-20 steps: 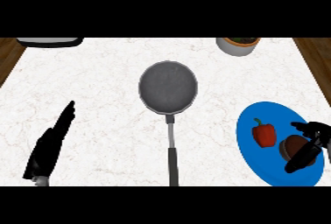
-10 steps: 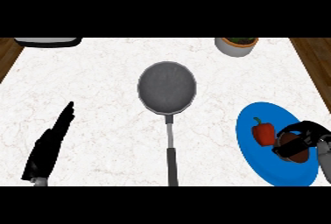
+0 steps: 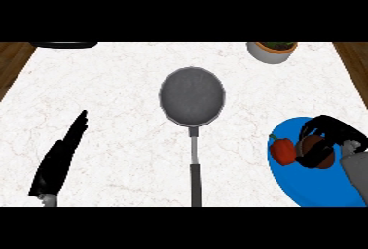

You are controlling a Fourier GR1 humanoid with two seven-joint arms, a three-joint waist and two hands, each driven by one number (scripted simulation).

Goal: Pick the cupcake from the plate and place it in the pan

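The cupcake (image 3: 318,151) sits on the blue plate (image 3: 309,187) at near right, the right robot hand (image 3: 325,141) curled round it to lift; the pan (image 3: 192,96) waits mid-counter; the left robot hand (image 3: 59,158) rests open

No readable text, labels or nos. anywhere.

Bare worktop (image 3: 122,146) btwn blue plate (image 3: 309,187) at right edge and pan (image 3: 192,96) mid-worktop: open lane. Red pepper (image 3: 283,151) sits on plate's pan side. Pan handle (image 3: 194,170) runs to front edge. Pot (image 3: 271,50) back-right, well apart.
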